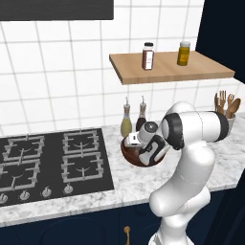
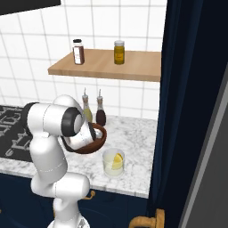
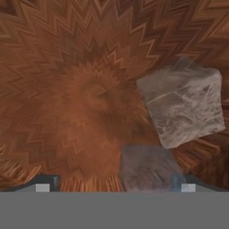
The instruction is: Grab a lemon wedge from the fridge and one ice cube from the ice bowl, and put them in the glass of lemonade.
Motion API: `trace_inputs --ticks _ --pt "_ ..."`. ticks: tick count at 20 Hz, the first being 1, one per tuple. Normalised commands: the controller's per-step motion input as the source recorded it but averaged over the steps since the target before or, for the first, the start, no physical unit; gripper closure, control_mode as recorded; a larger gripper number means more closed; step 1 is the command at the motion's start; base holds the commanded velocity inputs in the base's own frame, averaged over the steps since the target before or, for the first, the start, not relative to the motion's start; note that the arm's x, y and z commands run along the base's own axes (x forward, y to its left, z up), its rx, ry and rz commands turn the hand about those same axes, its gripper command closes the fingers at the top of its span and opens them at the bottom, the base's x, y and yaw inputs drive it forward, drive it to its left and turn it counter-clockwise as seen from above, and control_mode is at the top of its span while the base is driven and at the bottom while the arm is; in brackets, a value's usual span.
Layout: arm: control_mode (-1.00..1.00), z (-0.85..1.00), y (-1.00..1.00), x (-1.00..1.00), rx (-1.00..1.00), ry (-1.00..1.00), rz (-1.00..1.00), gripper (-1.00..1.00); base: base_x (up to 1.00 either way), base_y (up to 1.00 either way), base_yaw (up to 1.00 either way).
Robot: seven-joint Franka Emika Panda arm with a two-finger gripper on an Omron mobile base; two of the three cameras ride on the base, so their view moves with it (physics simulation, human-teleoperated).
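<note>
The gripper [image 3: 115,185] is hanging wide open and empty inside the ice bowl [image 3: 67,89]. One ice cube [image 3: 147,172] is lying between the tips, seemingly toward the right one; another cube [image 3: 183,105] is sitting just beyond.

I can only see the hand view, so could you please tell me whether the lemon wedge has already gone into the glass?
Observer: Yes. In the right base view a lemon wedge sits in the glass of lemonade, on the counter just in front of the ice bowl.
Operator: Thank you. Where is the hand relative to that bowl?
Observer: The hand points down into the bowl; the open gripper is low over the wood, with one ice cube ahead of it and another at its tips.
Operator: Is anything standing close behind the bowl?
Observer: Two slim bottles stand against the tiled wall right behind it.
</note>
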Motion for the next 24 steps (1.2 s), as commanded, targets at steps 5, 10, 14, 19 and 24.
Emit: trace_inputs --ticks 5,10,14,19,24 --pt "-1.0 -0.08 0.1 0.0 0.0 0.06 0.0 1.0 0.0 0.0 0.0" --pt "-1.0 -0.05 0.07 0.0 0.0 0.09 0.0 1.0 0.0 0.0 0.0" --pt "-1.0 -0.03 0.06 0.0 0.0 0.08 0.0 1.0 0.0 0.0 0.0" --pt "-1.0 -0.02 0.01 -0.01 0.0 0.07 0.0 1.0 0.0 0.0 0.0" --pt "-1.0 0.0 0.0 0.0 0.0 0.0 0.0 1.0 0.0 0.0 0.0"
